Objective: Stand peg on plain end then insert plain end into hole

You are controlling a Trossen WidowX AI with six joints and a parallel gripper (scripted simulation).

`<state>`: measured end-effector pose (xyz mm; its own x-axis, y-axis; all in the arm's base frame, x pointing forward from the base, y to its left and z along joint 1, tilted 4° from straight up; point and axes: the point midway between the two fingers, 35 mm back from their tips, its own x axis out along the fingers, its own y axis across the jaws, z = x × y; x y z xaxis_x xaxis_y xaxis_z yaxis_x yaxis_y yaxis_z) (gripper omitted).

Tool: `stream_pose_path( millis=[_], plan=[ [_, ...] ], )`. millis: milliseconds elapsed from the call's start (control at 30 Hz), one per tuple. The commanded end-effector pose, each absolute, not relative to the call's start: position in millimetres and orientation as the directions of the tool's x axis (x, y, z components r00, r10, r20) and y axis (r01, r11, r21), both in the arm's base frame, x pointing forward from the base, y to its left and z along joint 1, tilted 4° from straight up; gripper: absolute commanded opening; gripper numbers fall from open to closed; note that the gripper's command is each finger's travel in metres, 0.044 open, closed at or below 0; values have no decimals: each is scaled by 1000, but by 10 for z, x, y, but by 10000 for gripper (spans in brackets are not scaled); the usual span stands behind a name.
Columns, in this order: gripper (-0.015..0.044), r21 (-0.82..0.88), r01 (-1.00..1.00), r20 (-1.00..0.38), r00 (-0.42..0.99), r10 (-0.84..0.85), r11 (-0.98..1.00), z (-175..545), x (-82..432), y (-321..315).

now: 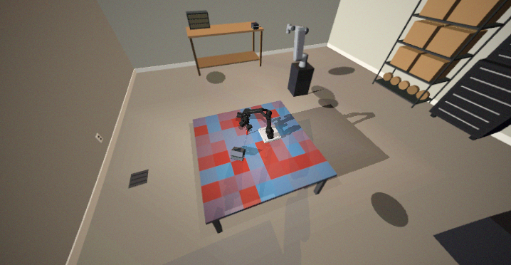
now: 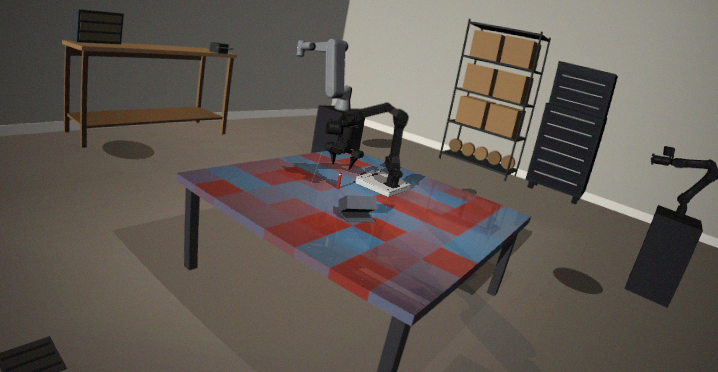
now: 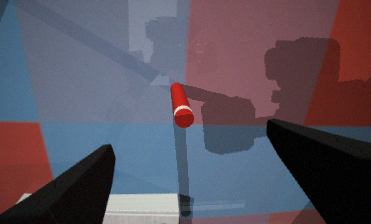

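The red peg (image 1: pixel 246 132) (image 2: pixel 338 181) (image 3: pixel 178 95) stands upright on the table, its white-banded end up; in the wrist view I look down on its top. My gripper (image 2: pixel 341 165) (image 3: pixel 191 138) is wide open and empty, above the peg and a little toward the rear in the exterior view, touching nothing. The grey sloped panel (image 1: pixel 238 153) (image 2: pixel 357 203) stands on the table apart from the peg. Its hole cannot be made out in the top and exterior views, and the panel is outside the wrist view.
The patchwork table (image 1: pixel 292 167) (image 2: pixel 301 236) carries everything. The arm's white base plate (image 1: pixel 265 135) (image 2: pixel 374 184) (image 3: pixel 141 207) lies near the peg. Arm shadows fall across the table around the peg.
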<state>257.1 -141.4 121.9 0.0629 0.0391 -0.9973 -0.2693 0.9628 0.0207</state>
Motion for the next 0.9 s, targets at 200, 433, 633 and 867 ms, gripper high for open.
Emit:
stream_pose_path(
  millis=[200,433,633,867],
  plan=[
    [440,38,-42,-998,54,40,998,1125,2555,-1406],
    [440,41,20,-998,54,40,999,1104,2556,-1405],
    [440,41,20,-998,54,40,999,1035,2566,-1406],
    [440,41,20,-998,54,40,999,920,2579,-1406]
  ],
)
